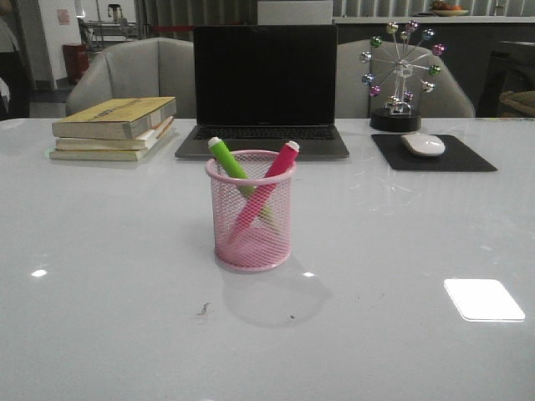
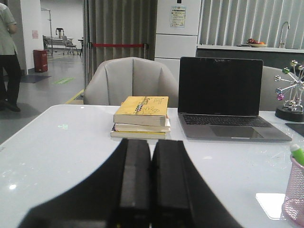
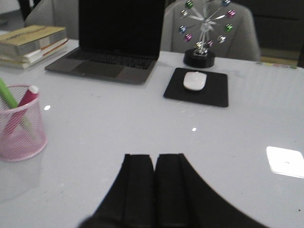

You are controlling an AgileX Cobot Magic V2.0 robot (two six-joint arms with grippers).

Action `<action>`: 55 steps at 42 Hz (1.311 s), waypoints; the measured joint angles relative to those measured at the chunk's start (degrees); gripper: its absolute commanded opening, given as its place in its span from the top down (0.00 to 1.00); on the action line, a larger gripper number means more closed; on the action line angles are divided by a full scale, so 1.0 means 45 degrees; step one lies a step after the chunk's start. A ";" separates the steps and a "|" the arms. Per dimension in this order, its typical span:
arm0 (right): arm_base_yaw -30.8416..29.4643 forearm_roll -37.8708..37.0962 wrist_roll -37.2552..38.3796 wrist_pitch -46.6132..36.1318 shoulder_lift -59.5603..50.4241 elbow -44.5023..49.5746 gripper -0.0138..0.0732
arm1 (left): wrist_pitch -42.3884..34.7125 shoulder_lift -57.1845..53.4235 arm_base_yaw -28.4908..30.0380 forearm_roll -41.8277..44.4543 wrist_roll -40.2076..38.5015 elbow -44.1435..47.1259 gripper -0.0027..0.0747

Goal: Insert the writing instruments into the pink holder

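Observation:
The pink mesh holder stands upright mid-table. Inside it the green marker leans left and the pink-magenta marker leans right, their white ends above the rim and their shafts crossing. In the right wrist view the holder shows with both markers in it. In the left wrist view only the holder's edge and the green tip show. My left gripper is shut and empty, well left of the holder. My right gripper is shut and empty, right of it. Neither arm appears in the front view.
A stack of books lies at the back left. An open laptop stands behind the holder. A white mouse on a black pad and a ferris-wheel ornament are at the back right. Chairs stand beyond the table.

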 measured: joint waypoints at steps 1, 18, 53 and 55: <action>-0.0181 0.0065 0.0000 -0.0206 -0.0171 0.0226 0.81 | 0.0000 0.0000 0.0000 0.0000 0.0000 0.0000 0.85; -0.1396 0.0986 0.0000 -0.1317 -0.1477 0.1883 0.81 | 0.0000 0.0000 0.0000 0.0000 0.0000 0.0000 0.85; -0.1396 0.0887 0.0000 -0.2080 -0.1477 0.1883 0.81 | 0.0000 0.0000 0.0000 0.0000 0.0021 0.0000 0.85; -0.1396 0.0887 0.0000 -0.2080 -0.1477 0.1883 0.81 | 0.0000 0.0000 0.0000 0.0000 0.0021 0.0000 0.85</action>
